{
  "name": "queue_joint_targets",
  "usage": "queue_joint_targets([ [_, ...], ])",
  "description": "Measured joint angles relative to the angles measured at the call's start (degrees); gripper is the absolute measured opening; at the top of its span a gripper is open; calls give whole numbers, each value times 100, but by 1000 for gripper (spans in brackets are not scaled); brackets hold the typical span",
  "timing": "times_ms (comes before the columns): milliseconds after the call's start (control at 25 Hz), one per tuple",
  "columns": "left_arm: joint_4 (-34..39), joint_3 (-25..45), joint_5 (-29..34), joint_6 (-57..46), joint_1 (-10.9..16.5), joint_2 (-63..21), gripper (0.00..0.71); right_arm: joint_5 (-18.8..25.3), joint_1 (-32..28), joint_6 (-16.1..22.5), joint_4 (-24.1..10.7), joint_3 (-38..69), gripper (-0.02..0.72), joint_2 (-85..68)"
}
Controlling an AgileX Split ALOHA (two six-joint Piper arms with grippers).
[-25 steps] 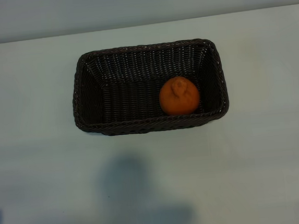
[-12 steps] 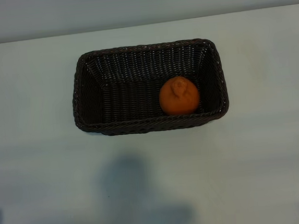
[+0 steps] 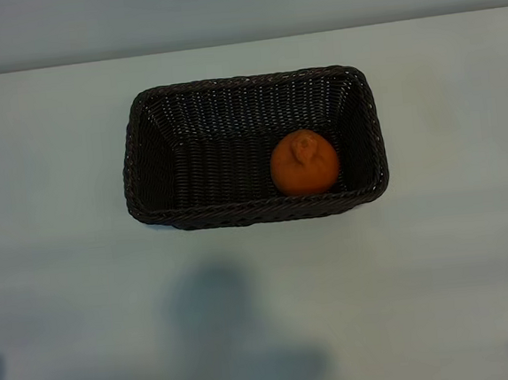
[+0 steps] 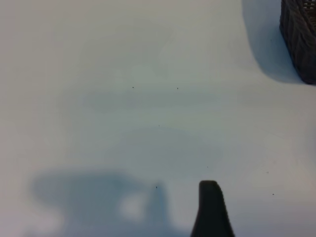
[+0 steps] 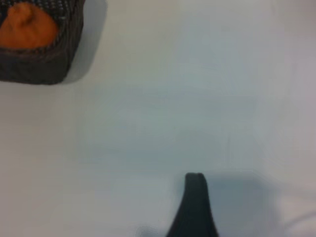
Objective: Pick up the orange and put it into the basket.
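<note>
The orange (image 3: 303, 163) lies inside the dark brown wicker basket (image 3: 244, 80), in its right part near the front wall, stem bump up. The right wrist view shows the orange (image 5: 27, 27) behind a corner of the basket (image 5: 34, 69), well away from my right gripper (image 5: 163, 217). Only one dark finger (image 5: 195, 197) of it shows, over bare table, with nothing held. My left gripper (image 4: 163, 222) also shows a single finger (image 4: 210, 202) above bare table, with a basket corner (image 4: 301, 39) farther off. Both arms are outside the exterior view.
The basket stands in the middle of a pale table (image 3: 265, 313). The table's far edge (image 3: 241, 44) runs behind it. Soft shadows fall on the near part of the table and in its two near corners.
</note>
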Motion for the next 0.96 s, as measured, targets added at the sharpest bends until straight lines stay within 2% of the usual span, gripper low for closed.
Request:
queue_joint_targets([
  [240,0,0,0,0,0,0,507,-317,0,85,65,170,560,0],
  [960,0,0,0,0,0,0,507,-318,0,275,126,170,560,0],
])
